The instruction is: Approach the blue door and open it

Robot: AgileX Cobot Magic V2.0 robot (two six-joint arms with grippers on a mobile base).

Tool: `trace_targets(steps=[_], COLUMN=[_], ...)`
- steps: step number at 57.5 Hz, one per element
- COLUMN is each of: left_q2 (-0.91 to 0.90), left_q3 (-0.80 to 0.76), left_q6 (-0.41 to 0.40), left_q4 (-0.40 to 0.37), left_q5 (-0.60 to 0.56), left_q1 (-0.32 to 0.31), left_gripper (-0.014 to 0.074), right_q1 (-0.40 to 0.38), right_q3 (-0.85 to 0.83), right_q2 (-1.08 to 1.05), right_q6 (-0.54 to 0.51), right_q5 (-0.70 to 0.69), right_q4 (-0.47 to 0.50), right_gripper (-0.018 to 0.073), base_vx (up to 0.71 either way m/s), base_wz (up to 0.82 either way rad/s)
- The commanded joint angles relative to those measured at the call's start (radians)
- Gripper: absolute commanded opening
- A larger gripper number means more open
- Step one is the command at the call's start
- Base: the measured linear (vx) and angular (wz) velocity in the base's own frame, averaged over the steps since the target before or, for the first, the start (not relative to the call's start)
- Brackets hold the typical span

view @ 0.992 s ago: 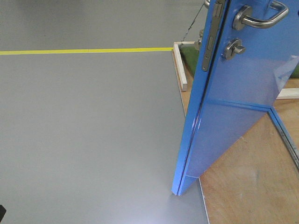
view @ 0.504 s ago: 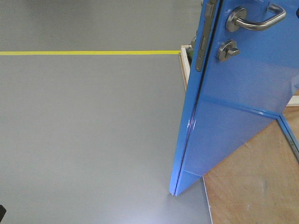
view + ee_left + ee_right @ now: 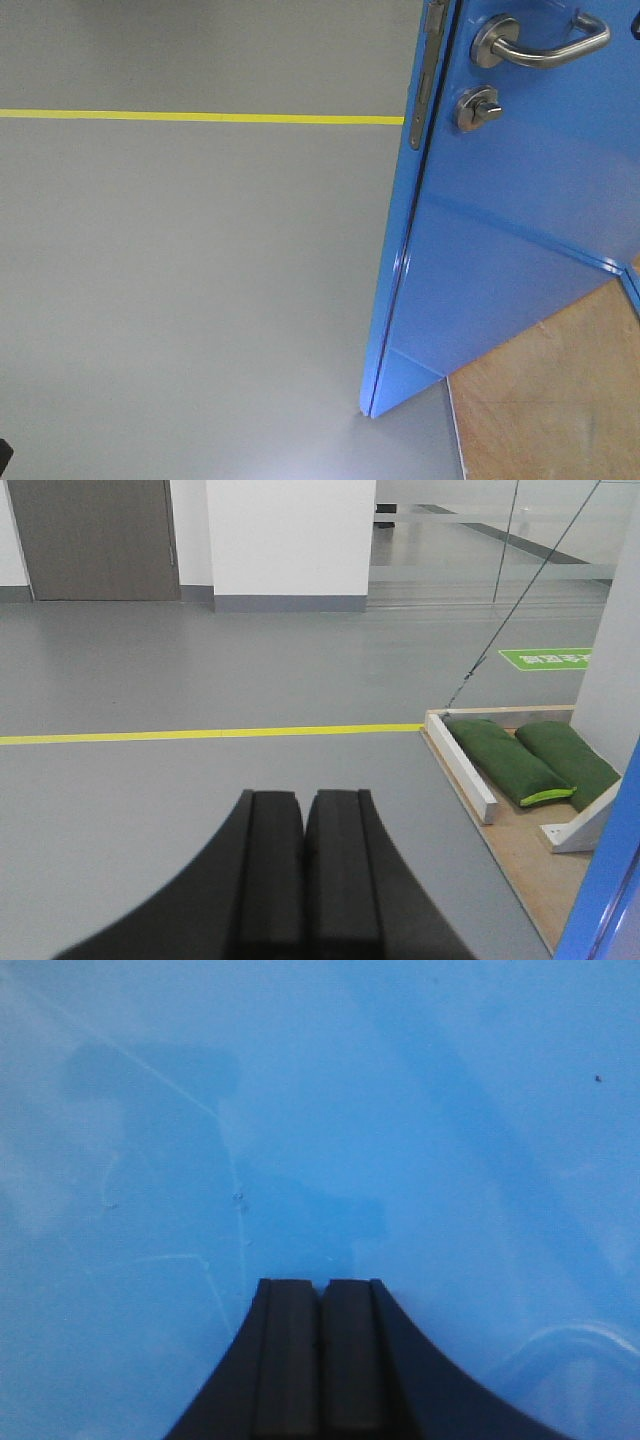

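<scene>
The blue door (image 3: 520, 220) stands ajar at the right of the front view, its free edge turned toward me. Its steel lever handle (image 3: 540, 45), round thumb-turn lock (image 3: 478, 106) and edge latch plate (image 3: 422, 80) show at the top. In the right wrist view the door face (image 3: 320, 1110) fills the frame, and my right gripper (image 3: 321, 1285) is shut and empty, its tips close to or against the panel. My left gripper (image 3: 304, 798) is shut and empty, held over the grey floor left of the door edge (image 3: 605, 890).
A yellow floor line (image 3: 200, 117) runs across the grey floor. A plywood base (image 3: 550, 420) lies under the door at the lower right. In the left wrist view, green sandbags (image 3: 520, 760) lie inside a white wooden frame (image 3: 460, 765), with a taut cable (image 3: 520, 595) above.
The door has swung further and its edge has shifted left in the front view. The white frame and green bags have dropped out of that view, and less plywood shows.
</scene>
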Motion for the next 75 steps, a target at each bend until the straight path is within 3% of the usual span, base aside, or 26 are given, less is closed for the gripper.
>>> trace_targets(steps=[1, 75], left_q2=[-0.014, -0.014], left_q3=[-0.025, -0.025], left_q6=[-0.007, -0.007], left_q4=[-0.006, -0.006], left_q5=[-0.087, -0.087], left_q1=[-0.002, -0.002], left_gripper=[0.0073, 0.0073], right_q1=[0.000, 0.000], right_q3=[-0.032, -0.032], right_q2=[-0.025, -0.025], right_q6=[-0.011, -0.011], right_q5=[-0.006, -0.007], right_q4=[0.011, 0.011], right_gripper=[-0.0001, -0.0001], base_vx=[0.11, 0.12], base_wz=[0.09, 0.06])
